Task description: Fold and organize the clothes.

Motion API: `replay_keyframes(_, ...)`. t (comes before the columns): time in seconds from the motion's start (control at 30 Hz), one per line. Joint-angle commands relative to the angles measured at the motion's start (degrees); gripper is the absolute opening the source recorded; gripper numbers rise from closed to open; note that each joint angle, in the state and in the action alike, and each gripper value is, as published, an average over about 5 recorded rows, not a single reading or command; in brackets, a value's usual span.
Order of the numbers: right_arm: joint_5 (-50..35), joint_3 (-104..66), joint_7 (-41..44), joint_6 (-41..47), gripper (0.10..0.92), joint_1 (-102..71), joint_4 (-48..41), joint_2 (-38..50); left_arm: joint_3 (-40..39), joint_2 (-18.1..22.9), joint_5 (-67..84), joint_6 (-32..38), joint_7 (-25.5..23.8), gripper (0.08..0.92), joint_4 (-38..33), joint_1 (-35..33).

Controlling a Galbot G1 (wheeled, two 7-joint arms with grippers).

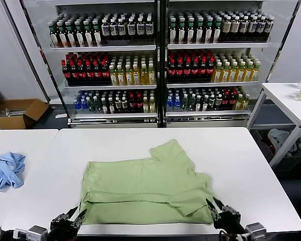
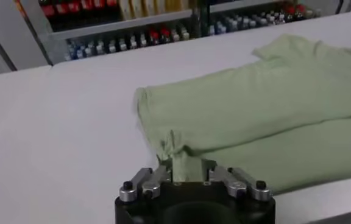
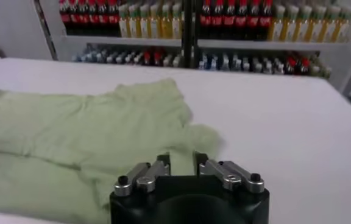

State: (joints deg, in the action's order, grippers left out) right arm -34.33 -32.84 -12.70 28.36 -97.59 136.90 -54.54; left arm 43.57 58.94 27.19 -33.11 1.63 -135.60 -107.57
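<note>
Both grippers, left (image 2: pixel 187 173) and right (image 3: pixel 181 163), are standing part-open at the near hem of the light green cotton shirt (image 1: pixel 148 188); a pinched tuft is lying below the left jaws, which have let go and left the fold in place.

The shirt (image 1: pixel 145 191) is laid on the table (image 1: pixel 241 160) near its front edge, with a smaller garment (image 1: pixel 6 170) well apart on the left and the bottle shelves (image 1: pixel 160 65) behind.
</note>
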Motion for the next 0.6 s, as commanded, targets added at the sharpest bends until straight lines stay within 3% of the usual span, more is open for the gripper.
replay_keyframes(0.03,-6.34,5.85,-0.88,4.51,0.492,26.00,-7.98,0.48,0.17,-3.27,7.25,0.15,-1.03,0.489,1.79,14.22)
replay_keyframes(0.17,-6.83,17.24,-2.22,4.74,0.614,42.48,-21.61,-2.10,-4.75,-6.52,11.43,0.09,-1.07,0.602,14.25,25.12)
replay_keyframes(0.37,-6.89,24.79,-2.36,4.53,0.777,55.82,-36.49,-4.47,-10.88,-8.35,12.61,0.13,-1.56,0.770,26.56,36.33)
replay_keyframes(0.6,-6.11,31.46,-1.95,3.84,0.822,67.37,-51.28,-10.04,-17.89,-8.96,12.40,0.29,-2.85,0.822,38.38,46.24)
